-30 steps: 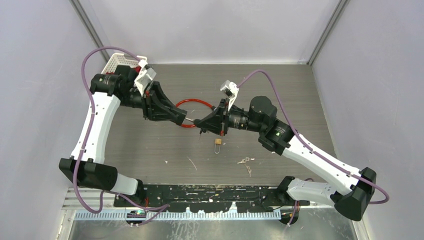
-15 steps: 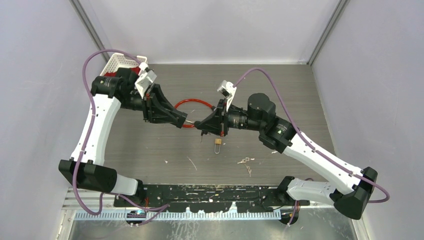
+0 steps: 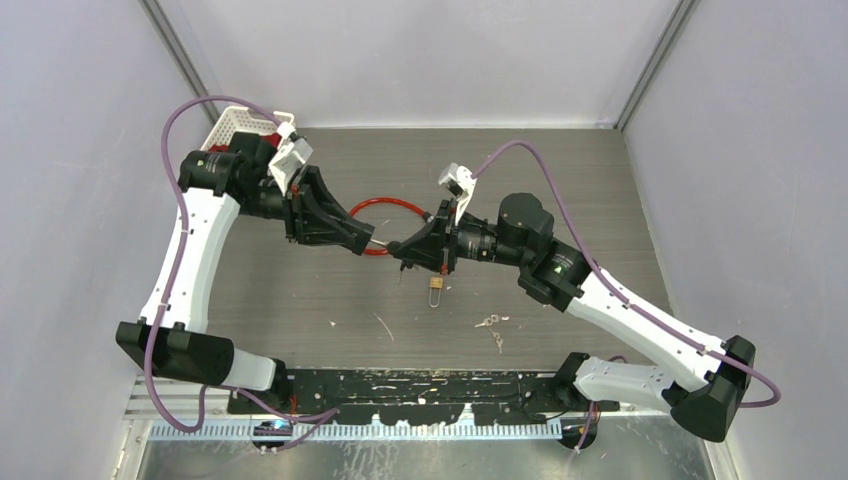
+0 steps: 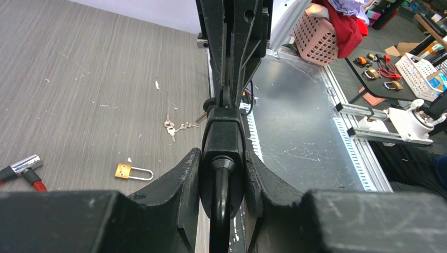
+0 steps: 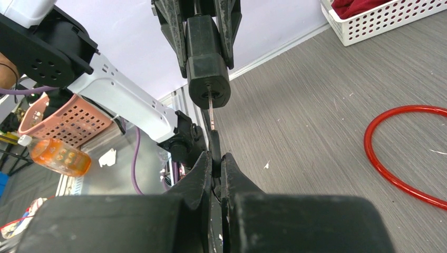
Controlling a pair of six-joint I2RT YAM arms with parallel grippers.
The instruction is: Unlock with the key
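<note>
My left gripper (image 4: 222,154) is shut on a black lock body (image 4: 222,134) held above the table, its keyhole end (image 5: 209,89) facing the right arm. A separate red cable (image 3: 385,205) lies looped on the table. Opposite it, my right gripper (image 5: 213,158) is shut on the black head of a key (image 5: 214,147). The thin key blade (image 5: 211,113) reaches up to the keyhole face, its tip at or in the hole. From above, the left gripper (image 3: 372,240) and right gripper (image 3: 402,248) meet nose to nose mid-table.
A small brass padlock (image 3: 437,285) lies just under the grippers, and a bunch of loose keys (image 3: 490,322) lies nearer the front. A white basket (image 3: 240,125) with red cloth stands at the back left corner. The cable's metal-tipped end (image 4: 23,167) rests on the table.
The right arm barely moved. Both grips look the same.
</note>
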